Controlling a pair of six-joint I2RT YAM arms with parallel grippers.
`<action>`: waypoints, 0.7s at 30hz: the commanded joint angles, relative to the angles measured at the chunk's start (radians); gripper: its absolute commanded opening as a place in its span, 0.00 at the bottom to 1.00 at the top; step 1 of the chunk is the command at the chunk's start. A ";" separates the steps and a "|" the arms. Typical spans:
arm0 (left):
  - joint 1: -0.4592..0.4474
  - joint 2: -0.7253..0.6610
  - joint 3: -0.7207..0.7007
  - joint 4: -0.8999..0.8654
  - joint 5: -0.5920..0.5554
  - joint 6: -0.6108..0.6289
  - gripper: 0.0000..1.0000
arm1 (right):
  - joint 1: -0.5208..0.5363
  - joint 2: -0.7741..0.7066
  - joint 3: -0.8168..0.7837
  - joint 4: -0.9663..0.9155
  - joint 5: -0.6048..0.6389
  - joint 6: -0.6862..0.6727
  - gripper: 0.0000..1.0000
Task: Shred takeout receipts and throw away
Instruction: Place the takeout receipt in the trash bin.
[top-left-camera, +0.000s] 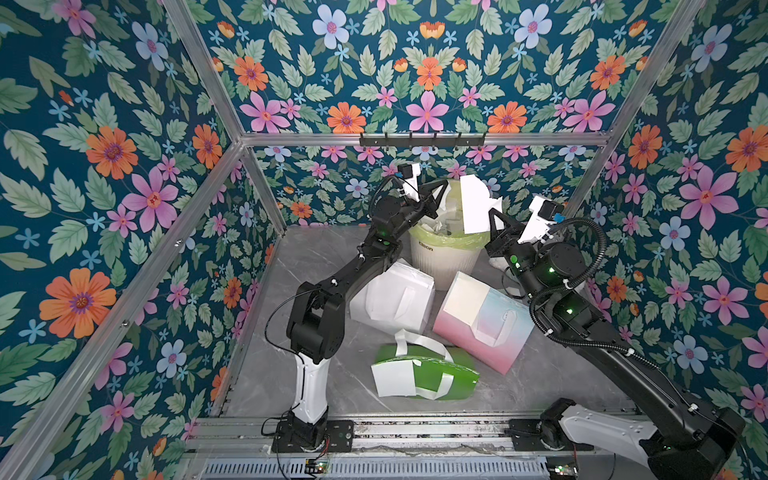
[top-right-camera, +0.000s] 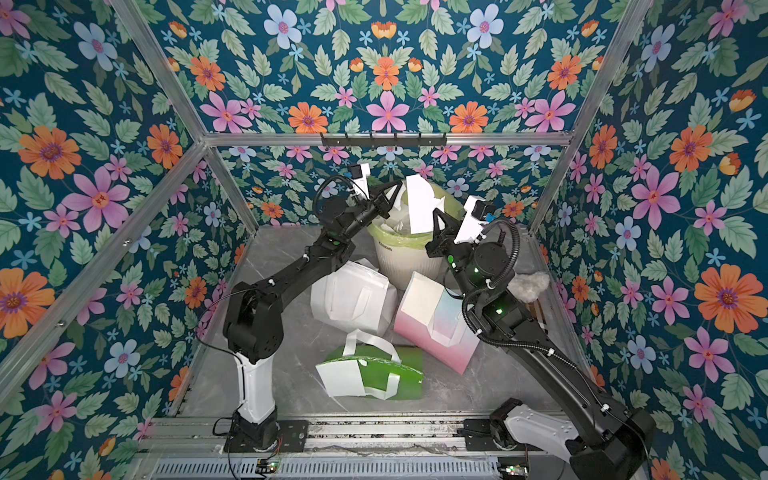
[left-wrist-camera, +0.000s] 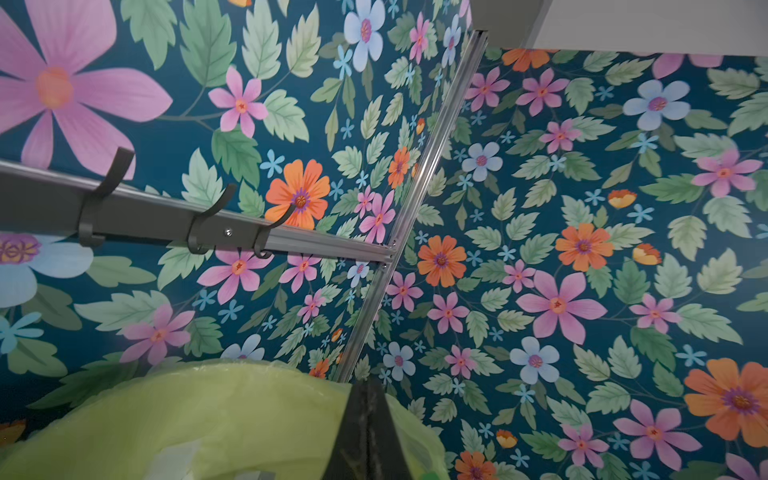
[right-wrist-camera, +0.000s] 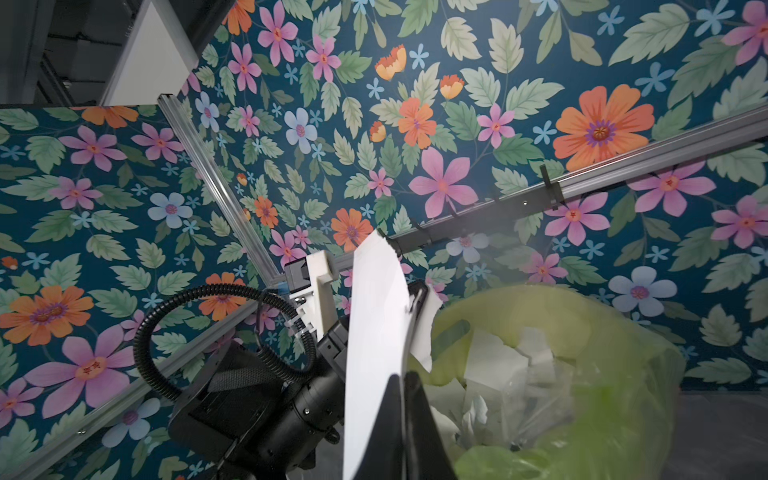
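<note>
Right arm base (top-left-camera: 685, 436) sits closest, at worktop's near right corner; green bag (top-left-camera: 451, 374) by near edge, white receipt (top-left-camera: 392, 378) on it, second receipt (top-left-camera: 460, 299) on pink bag (top-left-camera: 498, 345). Right end effector (top-left-camera: 491, 212) clamps torn receipt sheet (top-left-camera: 473, 205) upright over bin (top-left-camera: 442, 262) at far edge. Left end effector (top-left-camera: 441, 190) clenched beside it; scrap (right-wrist-camera: 430, 320) at tip, grip unclear. Piece already torn off: keep both tips above liner (right-wrist-camera: 602, 324) mouth, let go only over opening so pieces miss bags.

A robot lab cell is showing here: aluminium framing (top-left-camera: 299, 139) is carrying floral wallpaper panels (top-left-camera: 104, 187), and the left arm (top-left-camera: 316, 316) and right arm (top-left-camera: 615, 357) are standing bolted to a base rail (top-left-camera: 415, 434).
</note>
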 joint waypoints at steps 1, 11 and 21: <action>0.001 0.052 0.078 -0.068 0.014 0.059 0.09 | -0.029 -0.005 -0.013 -0.004 -0.037 0.014 0.00; 0.003 0.027 0.084 -0.123 0.032 0.119 0.49 | -0.065 0.018 -0.017 -0.008 -0.091 -0.016 0.00; 0.002 -0.235 -0.112 -0.207 0.118 0.455 0.61 | -0.066 0.003 -0.020 -0.047 -0.178 -0.213 0.00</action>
